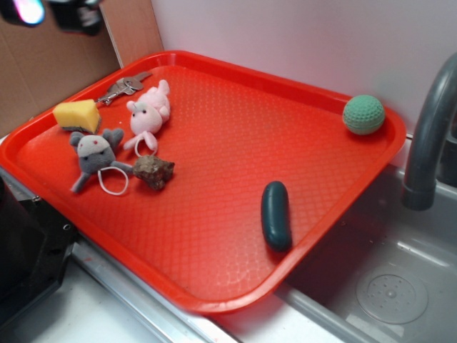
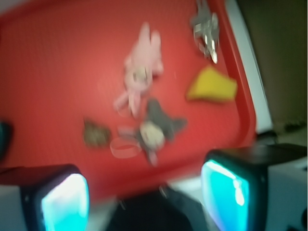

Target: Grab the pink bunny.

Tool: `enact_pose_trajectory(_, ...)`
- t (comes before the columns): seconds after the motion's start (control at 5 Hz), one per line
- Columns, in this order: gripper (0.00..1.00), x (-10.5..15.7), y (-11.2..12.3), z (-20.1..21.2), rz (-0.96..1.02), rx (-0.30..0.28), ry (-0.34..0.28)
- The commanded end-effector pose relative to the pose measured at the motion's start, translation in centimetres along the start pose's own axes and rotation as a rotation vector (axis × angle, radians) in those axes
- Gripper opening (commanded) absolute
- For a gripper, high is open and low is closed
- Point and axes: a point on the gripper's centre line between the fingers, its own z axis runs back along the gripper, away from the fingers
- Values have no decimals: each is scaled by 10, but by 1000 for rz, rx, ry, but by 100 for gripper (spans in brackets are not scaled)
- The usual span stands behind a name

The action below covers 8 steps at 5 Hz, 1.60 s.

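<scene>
The pink bunny [image 1: 148, 108] lies on the red tray [image 1: 235, 143] near its far left corner, its white loop cord toward the tray's middle. In the blurred wrist view the pink bunny [image 2: 140, 67] appears at upper centre, well ahead of the fingers. My gripper [image 2: 149, 192] is open, its two cyan-lit fingers [image 2: 65, 202] wide apart with nothing between them. It hovers high, off the tray's left edge; in the exterior view only a bit of the gripper [image 1: 32, 11] shows at the top left corner.
Next to the bunny lie a grey plush mouse [image 1: 93, 153] with a white loop, a brown lump [image 1: 153, 171], a yellow wedge [image 1: 77, 114] and keys [image 1: 123, 88]. A dark green pickle [image 1: 275, 214] and a green ball [image 1: 363, 114] lie to the right. A sink [image 1: 385, 279] and faucet [image 1: 428, 128] stand at right.
</scene>
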Motion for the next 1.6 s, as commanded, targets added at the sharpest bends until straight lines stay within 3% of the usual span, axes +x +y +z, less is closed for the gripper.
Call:
enact_pose_trajectory(0.0, 100, 28, 10, -33, 197, -31, -81)
enact_pose_trajectory(0.4, 100, 28, 10, -33, 197, -31, -81)
enact_pose_trajectory(0.6, 100, 59, 13, -71, 254, 15, -103)
enact_pose_trajectory(0.8, 100, 67, 19, -106, 271, 57, -66)
enact_pose_trajectory(1.0, 100, 48, 36, -139, 304, 95, 21)
enact_pose_trajectory(1.2, 100, 41, 46, -151, 330, 93, 64)
enact_pose_trajectory(1.4, 0, 39, 44, -154, 358, 80, 78)
